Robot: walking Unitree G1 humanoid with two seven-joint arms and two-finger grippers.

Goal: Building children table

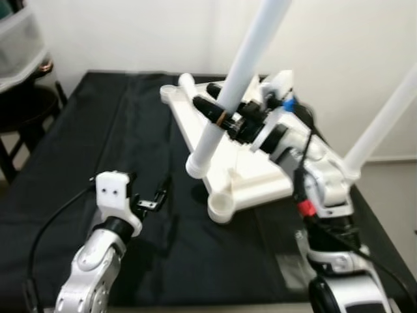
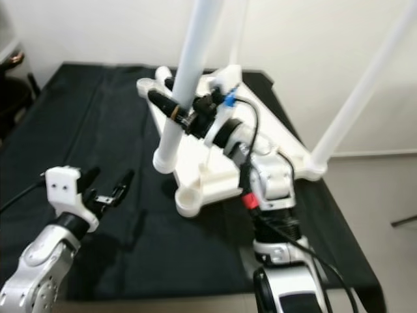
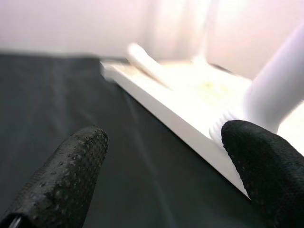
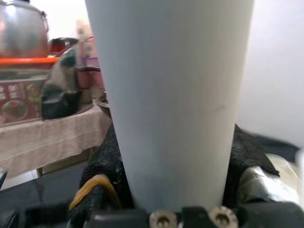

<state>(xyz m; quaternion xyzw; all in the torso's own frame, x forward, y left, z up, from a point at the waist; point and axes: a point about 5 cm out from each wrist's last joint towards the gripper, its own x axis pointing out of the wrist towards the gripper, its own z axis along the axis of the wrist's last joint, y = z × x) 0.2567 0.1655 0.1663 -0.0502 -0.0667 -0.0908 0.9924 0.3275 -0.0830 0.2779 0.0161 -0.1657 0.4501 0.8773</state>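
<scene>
Where the right gripper [image 1: 218, 117] clamps, white leg [image 1: 244, 72] near-upright, top tilted right.

tabletop [image 1: 254, 173] on cloth [image 1: 98, 143], legs [image 1: 244, 72] up

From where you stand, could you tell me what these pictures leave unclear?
- Tops of the white legs: cut off by the upper edge in both eye views.
- Right gripper finger pads: partly hidden behind the leg in the right wrist view.
</scene>
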